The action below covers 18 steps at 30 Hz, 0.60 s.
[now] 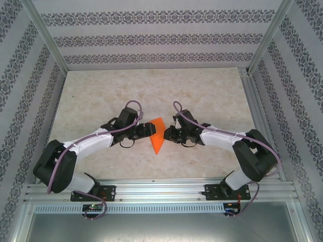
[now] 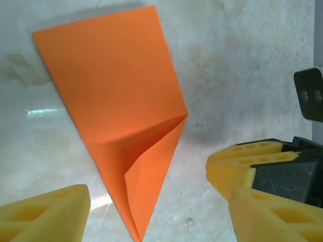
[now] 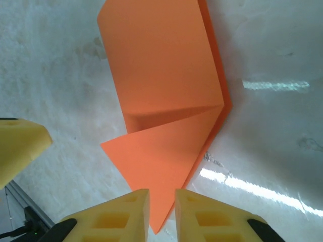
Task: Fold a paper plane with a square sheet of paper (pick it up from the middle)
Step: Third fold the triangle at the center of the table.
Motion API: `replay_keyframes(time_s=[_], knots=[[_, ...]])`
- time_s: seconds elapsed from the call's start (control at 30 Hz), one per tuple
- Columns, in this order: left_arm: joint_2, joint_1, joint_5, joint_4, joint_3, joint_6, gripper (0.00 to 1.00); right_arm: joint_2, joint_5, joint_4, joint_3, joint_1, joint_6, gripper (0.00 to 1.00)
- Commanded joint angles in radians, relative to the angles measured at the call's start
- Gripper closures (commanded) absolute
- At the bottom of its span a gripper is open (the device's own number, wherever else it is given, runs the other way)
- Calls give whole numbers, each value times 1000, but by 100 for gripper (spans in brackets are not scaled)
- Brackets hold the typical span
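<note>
Top external: orange paper [image 1: 158,136], folded down to a point at its near end, lies flat in the middle of the table [image 1: 212,91]. Just beside its left edge sits the left gripper [image 1: 150,129], just beside its right edge the right gripper [image 1: 168,134].

Left wrist: yellow fingers [image 2: 45,214] stand wide apart, the paper's point between them and clear of both. A corner flap is folded over near the point.

Right wrist: fingers [image 3: 212,219] nearly together with a narrow gap, the paper tip lying in it. It is not pinched.
</note>
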Motion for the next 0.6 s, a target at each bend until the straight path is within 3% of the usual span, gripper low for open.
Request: replay_keyframes(time_s=[0.0, 0.17, 0.57], knots=[[67, 12, 93, 137, -51, -105, 26, 57, -24, 21, 71, 13, -38, 80], [118, 19, 129, 239, -92, -166, 28, 133, -38, 17, 114, 0, -56, 83], [191, 20, 156, 267, -84, -168, 35, 221, -2, -31, 121, -43, -94, 83]])
